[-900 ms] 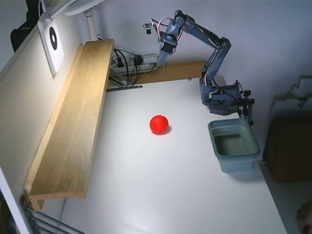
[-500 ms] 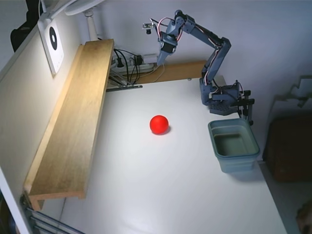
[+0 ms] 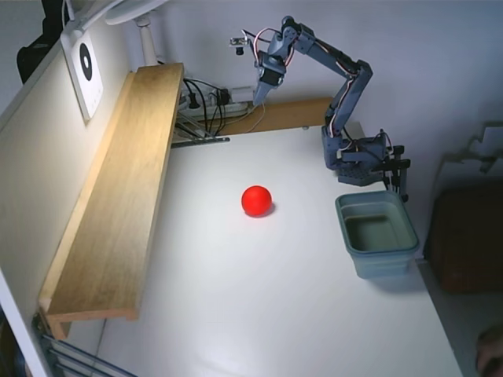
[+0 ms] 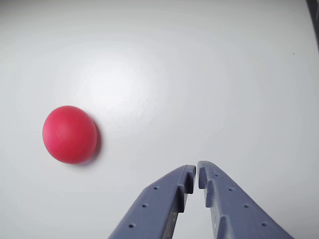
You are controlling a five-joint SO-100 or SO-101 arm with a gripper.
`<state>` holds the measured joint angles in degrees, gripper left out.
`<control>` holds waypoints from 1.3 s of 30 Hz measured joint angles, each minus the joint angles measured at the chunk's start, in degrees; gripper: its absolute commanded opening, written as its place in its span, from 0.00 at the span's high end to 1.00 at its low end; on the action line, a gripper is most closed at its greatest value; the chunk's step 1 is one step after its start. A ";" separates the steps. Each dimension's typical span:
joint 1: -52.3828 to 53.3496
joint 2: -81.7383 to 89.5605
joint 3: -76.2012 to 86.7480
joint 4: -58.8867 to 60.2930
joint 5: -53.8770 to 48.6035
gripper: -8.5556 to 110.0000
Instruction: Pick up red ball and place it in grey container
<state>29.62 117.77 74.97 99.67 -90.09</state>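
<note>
Looking through the wrist view, I see the grey container (image 3: 377, 233) cut out of frame, my gripper (image 4: 197, 172) seemingly pressed together, the red ball (image 4: 69, 134) well left of it.

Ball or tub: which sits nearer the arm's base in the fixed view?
The grey tub, right beside the base; the red ball lies alone mid-table.

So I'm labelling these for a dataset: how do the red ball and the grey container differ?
The red ball is a bright, solid sphere; the grey container is a dull grey-blue, open, empty rectangular tub. The ball is clearly narrower. It sits mid-table, the container beside the arm's base. Both rest untouched on the white table.
</note>
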 measured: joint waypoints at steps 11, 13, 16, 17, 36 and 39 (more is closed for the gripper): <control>0.00 0.00 0.00 0.00 0.00 0.95; 0.00 0.00 0.00 0.00 0.00 0.95; 0.00 0.00 0.00 0.00 0.00 0.95; 0.00 0.00 0.00 0.00 0.00 0.95; 0.00 0.00 0.00 0.00 0.00 0.61; -0.09 0.00 0.00 0.00 0.00 0.61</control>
<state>29.53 117.77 74.97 99.67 -90.09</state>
